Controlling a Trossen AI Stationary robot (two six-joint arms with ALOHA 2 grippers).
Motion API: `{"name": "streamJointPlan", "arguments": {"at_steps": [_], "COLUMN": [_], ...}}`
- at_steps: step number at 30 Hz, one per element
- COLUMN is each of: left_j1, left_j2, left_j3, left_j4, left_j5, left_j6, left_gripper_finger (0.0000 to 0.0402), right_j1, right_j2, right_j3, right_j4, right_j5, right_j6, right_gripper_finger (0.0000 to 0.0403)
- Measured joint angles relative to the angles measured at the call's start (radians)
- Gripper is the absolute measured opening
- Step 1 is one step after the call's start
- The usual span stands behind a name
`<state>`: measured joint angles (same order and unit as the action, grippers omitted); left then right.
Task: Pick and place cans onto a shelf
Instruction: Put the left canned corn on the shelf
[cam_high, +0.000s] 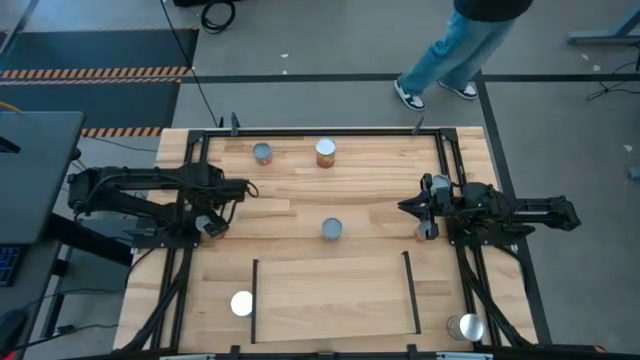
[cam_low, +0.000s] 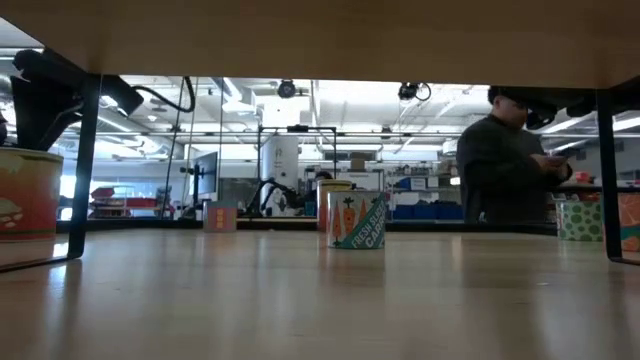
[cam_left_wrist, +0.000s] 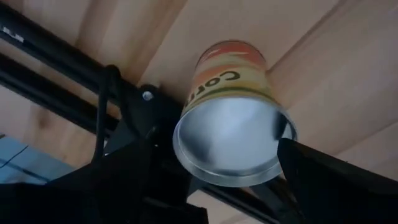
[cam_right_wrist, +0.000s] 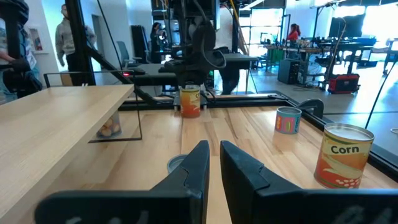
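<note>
Left gripper (cam_high: 212, 226) clamped on a corn can (cam_left_wrist: 231, 118) near the rim, liable to slip; right gripper (cam_right_wrist: 213, 163) nearly closed, empty.

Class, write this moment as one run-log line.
left end effector: around corn can, table's left edge | right end effector: shut, empty, right side | shelf: no cans yet

Not a lot of readable text here tbh. In the right wrist view, the yellow-orange can (cam_right_wrist: 343, 156) off to the side says "Corn" on a white band. The left wrist view shows a can (cam_left_wrist: 231, 115) up close with "Cor" visible on its label, the rest curves out of sight. In the low view, the teal can (cam_low: 356, 220) with carrots reads "FRESH" sideways; the second word is too small.
</note>
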<state>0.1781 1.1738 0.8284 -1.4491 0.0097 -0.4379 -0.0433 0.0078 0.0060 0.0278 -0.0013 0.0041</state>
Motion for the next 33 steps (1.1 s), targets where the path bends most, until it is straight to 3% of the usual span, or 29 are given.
{"name": "streamJointPlan", "arguments": {"at_steps": [12,17,33], "left_j1": [0.067,0.067,0.067], "left_j2": [0.024,0.021,-0.028], "left_j3": [0.000,0.000,-0.005], "left_j4": [0.009,0.001,0.055], "left_j5": [0.037,0.107,0.108], "left_j6": [0.046,0.068,0.103], "left_gripper_finger": [0.0357,0.0357,0.0357], "right_j1": [0.000,0.000,0.000], "right_j2": [0.000,0.000,0.000], "right_j3": [0.000,0.000,0.000], "right_j4": [0.000,0.000,0.001], "right_j5": [0.000,0.000,0.000], "right_j6": [0.000,0.000,0.000], "right_gripper_finger": [0.0047,0.0047,0.0047]}}
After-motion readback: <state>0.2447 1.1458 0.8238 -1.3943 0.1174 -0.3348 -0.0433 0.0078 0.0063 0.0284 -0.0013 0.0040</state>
